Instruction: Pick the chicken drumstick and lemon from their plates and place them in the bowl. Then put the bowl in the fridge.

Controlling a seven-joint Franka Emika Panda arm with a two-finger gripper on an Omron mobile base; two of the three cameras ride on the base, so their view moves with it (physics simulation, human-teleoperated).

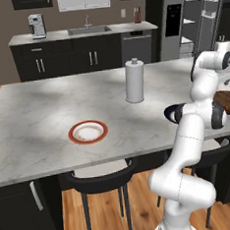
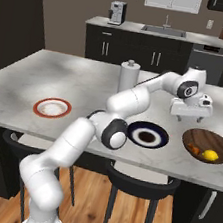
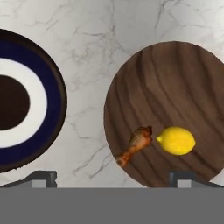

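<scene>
**Both items in the bowl; bowl transfer to fridge not yet begun — risks noted**

The white arm's two-finger gripper is hovering above the marble island counter, just behind the wide dark brown wooden bowl. Its dark fingertips are standing wide apart in the hand view and are gripping nothing.

The small golden-brown chicken drumstick and the bright yellow oval lemon are lying side by side, close to touching, on the near side of the bowl's floor. The navy-rimmed round plate and the orange-red-rimmed round plate are sitting bare. Judgement: the loading step is looking finished, and lifting the bowl is coming next.

Risks I am flagging:
- The bowl is shallow and wide, so a rim pinch is the likely grasp. A shallow bite could be letting the bowl slip or pivot.
- The contents are bunching off-centre. Any tilt while lifting could be rolling the lemon out first.
- The tall grey steel fridge is standing well apart, behind the island, with its white shelves showing. The carry is likely needing a base drive, and swaying could be shifting the load.
- The white paper-towel roll is standing near the arm's sweep.
</scene>
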